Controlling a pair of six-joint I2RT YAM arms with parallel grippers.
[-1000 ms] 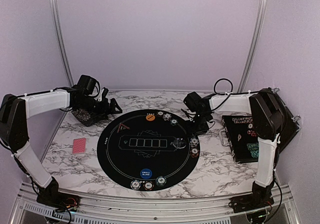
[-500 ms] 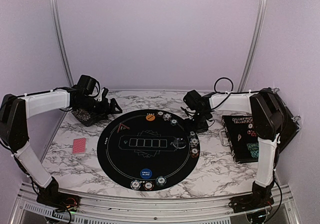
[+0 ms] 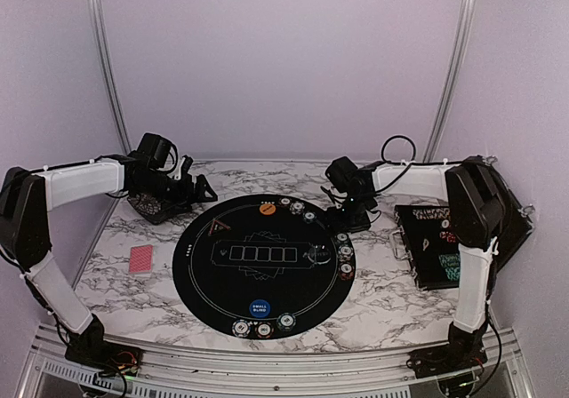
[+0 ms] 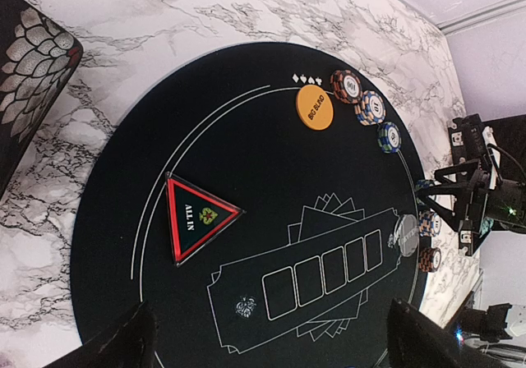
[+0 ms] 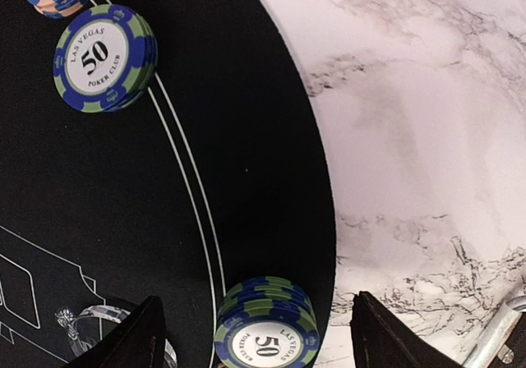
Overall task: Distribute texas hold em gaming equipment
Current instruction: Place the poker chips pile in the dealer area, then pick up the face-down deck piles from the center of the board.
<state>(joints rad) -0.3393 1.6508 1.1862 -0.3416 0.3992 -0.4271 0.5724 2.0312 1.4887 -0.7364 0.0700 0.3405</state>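
Black mat (image 4: 246,138), orange button (image 4: 315,107), blue-green striped chips (image 5: 103,58), red-backed cards (image 3: 141,259), grey-veined white table (image 5: 427,138)

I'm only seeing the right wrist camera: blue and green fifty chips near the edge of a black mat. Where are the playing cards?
Observer: The red-backed playing cards lie face down on the marble table, left of the black mat, beside the left arm.
Operator: Is that left arm carrying anything?
Observer: No. The left gripper is empty, its fingers spread wide, up by the mat's far-left edge.
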